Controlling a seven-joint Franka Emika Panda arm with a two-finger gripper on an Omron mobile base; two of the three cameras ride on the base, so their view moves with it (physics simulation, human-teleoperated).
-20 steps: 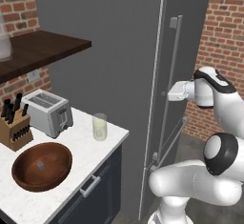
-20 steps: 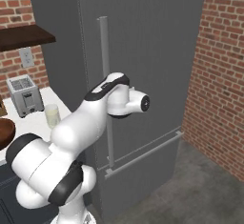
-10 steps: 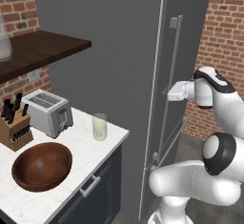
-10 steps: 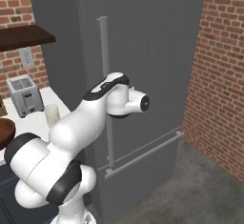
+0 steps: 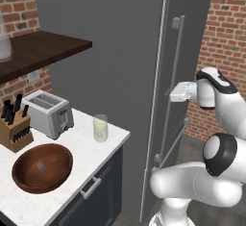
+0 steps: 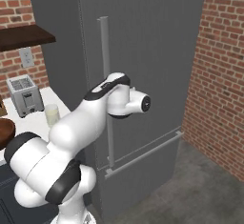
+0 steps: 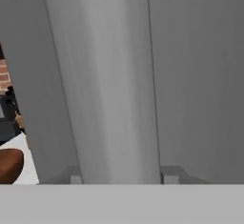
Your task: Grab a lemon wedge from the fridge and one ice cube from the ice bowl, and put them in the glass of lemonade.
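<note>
the end effector is up against the fridge's long vertical bar handle, and from the hand view the handle sits dead centre and very close, with the two dark fingertips showing low on either side of it. i'd say it is clenched on that bar, about midway up its length.

the fridge door looks shut, so the lemon wedge is somewhere behind it and i can't see it. the door will likely be heavy and stiff on its seal; the bar is rigid and smooth, so a grip near the middle and a steady pull outward seems the sensible hold. the wedge itself should be tiny, soft and slick, to be pinched lightly.

on the bench stands one glass of lemonade, thin and breakable, just beside one toaster. one wooden ice bowl sits nearer the front, with one small pale ice cube visible in it, hard and slippery. one knife block stands at the left, under one dark shelf.
</note>
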